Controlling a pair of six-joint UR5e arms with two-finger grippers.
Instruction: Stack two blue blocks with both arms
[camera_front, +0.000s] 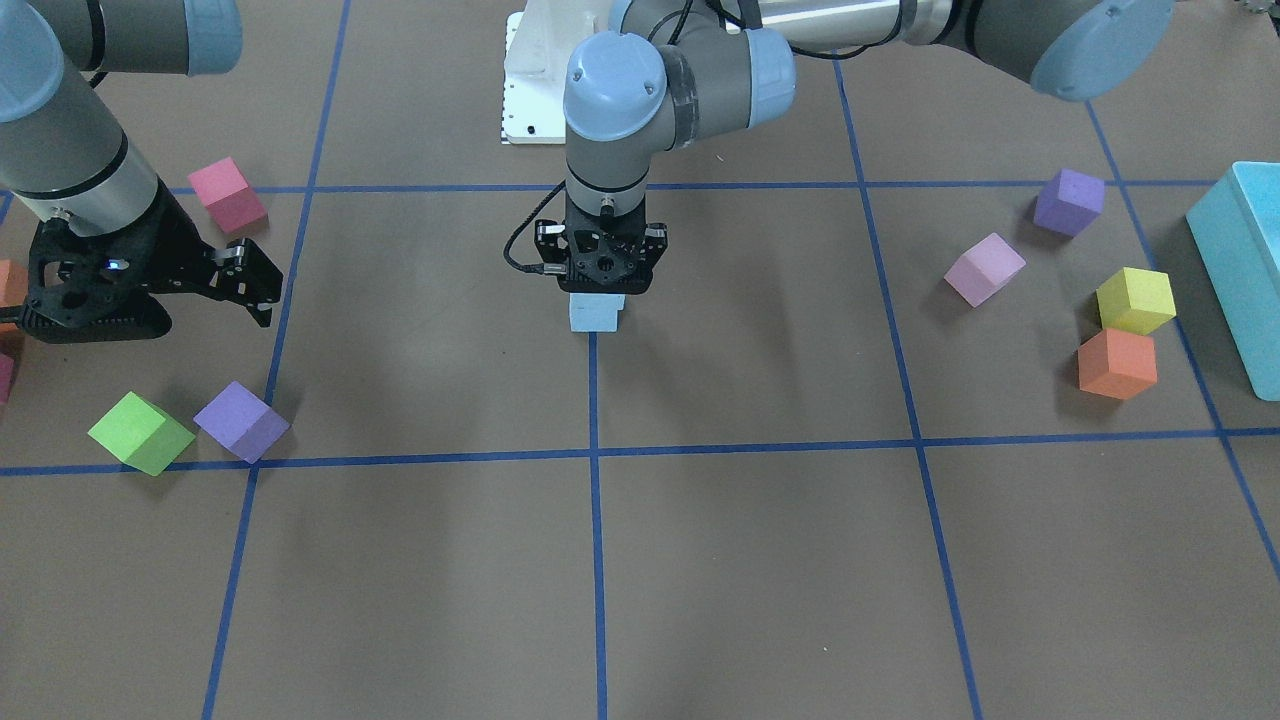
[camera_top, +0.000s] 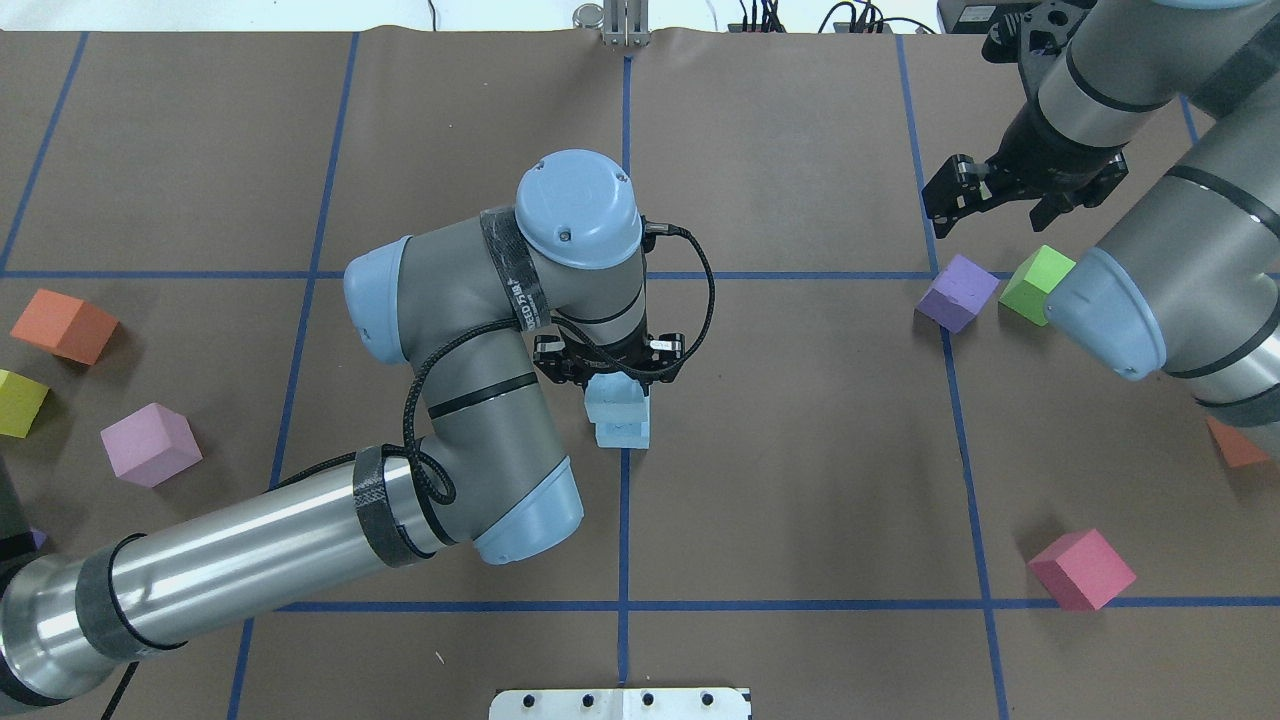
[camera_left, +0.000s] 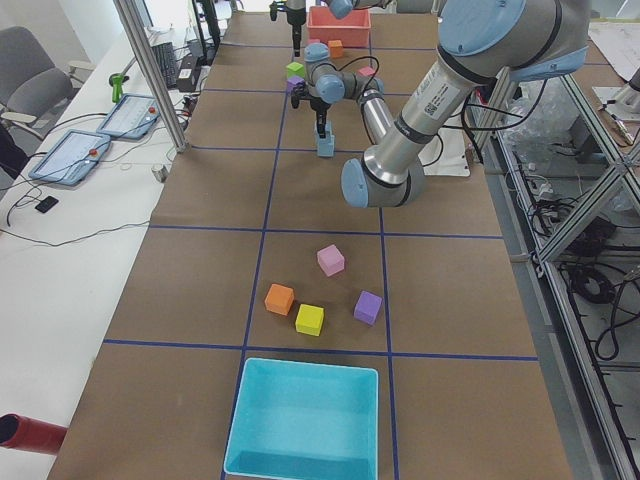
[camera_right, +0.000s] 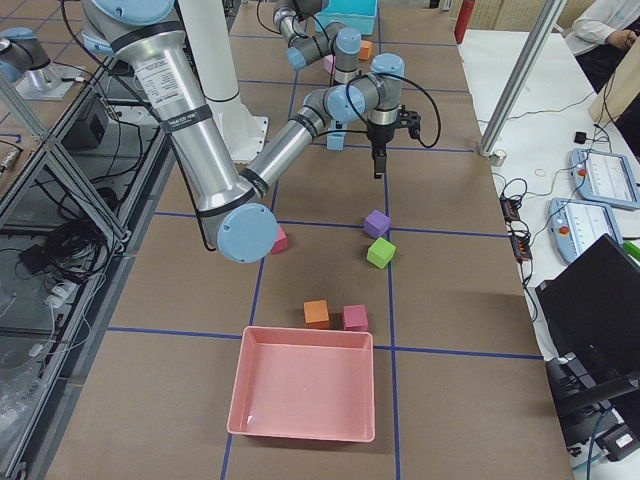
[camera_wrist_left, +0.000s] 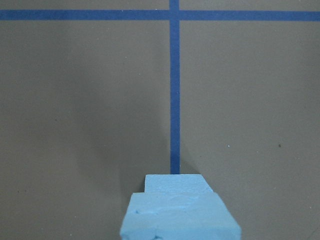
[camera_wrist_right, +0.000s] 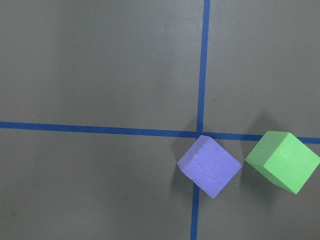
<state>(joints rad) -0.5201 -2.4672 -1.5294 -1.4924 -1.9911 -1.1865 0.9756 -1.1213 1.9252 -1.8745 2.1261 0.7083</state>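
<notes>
Two pale blue blocks sit at the table's middle on a blue tape line. In the overhead view the upper blue block (camera_top: 610, 396) lies on or just above the lower blue block (camera_top: 626, 433), a little offset. My left gripper (camera_top: 610, 372) points straight down and is shut on the upper block. The left wrist view shows the upper block (camera_wrist_left: 180, 217) close up and the lower block (camera_wrist_left: 175, 181) peeking out beyond it. In the front view the left gripper (camera_front: 597, 293) hides the top of the blue stack (camera_front: 596, 313). My right gripper (camera_top: 988, 205) is open and empty, near the purple cube.
A purple cube (camera_top: 958, 292) and a green cube (camera_top: 1036, 284) lie below the right gripper. A pink-red cube (camera_top: 1082, 569) lies near the right. Orange (camera_top: 64, 326), yellow (camera_top: 20, 402) and lilac (camera_top: 150, 444) cubes lie left. A teal bin (camera_front: 1245, 270) stands at the left end.
</notes>
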